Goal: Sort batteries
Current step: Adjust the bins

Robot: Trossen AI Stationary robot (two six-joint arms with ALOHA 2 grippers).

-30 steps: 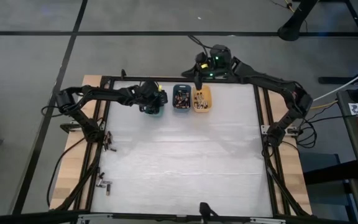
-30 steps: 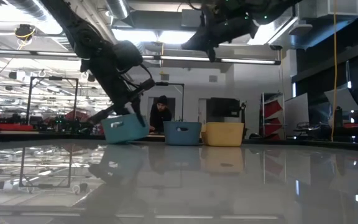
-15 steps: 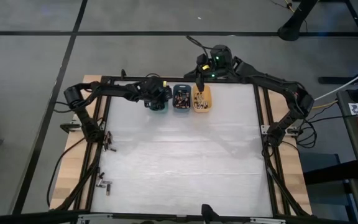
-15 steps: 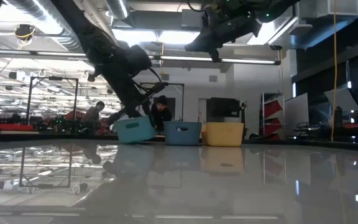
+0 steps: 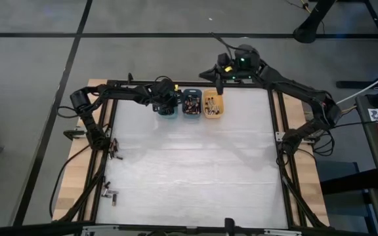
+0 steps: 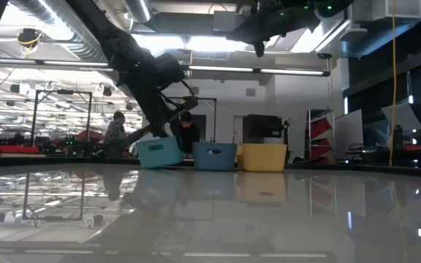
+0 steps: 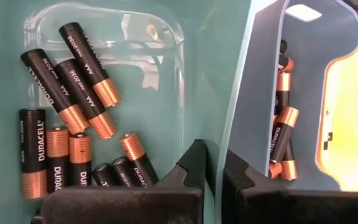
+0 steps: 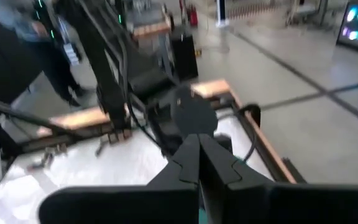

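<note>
We judge the chief risk to be at the small teal rounded plastic bin (image 5: 167,109): the left gripper (image 7: 213,168) has its dark fingers pinched onto the bin's thin wall, one inside and one outside, and in the low view the bin sits tilted, one end lifted off the white table (image 5: 195,170). A further pull could tip it and spill its contents — or knock it into the blue bin (image 5: 191,103), which stands just beside it. The orange bin (image 5: 213,105) is next in the row along the table's far edge.

The black-and-copper cylindrical batteries (image 7: 73,118) lie loose on the teal bin's floor, just in front of the left gripper's inner finger but apart from it; none is grasped. More cells lie in a heap on the floor of the blue bin.

The right gripper (image 8: 201,163) hangs well above the far edge, behind the orange bin, fingers clenched together on nothing — near no battery.
</note>
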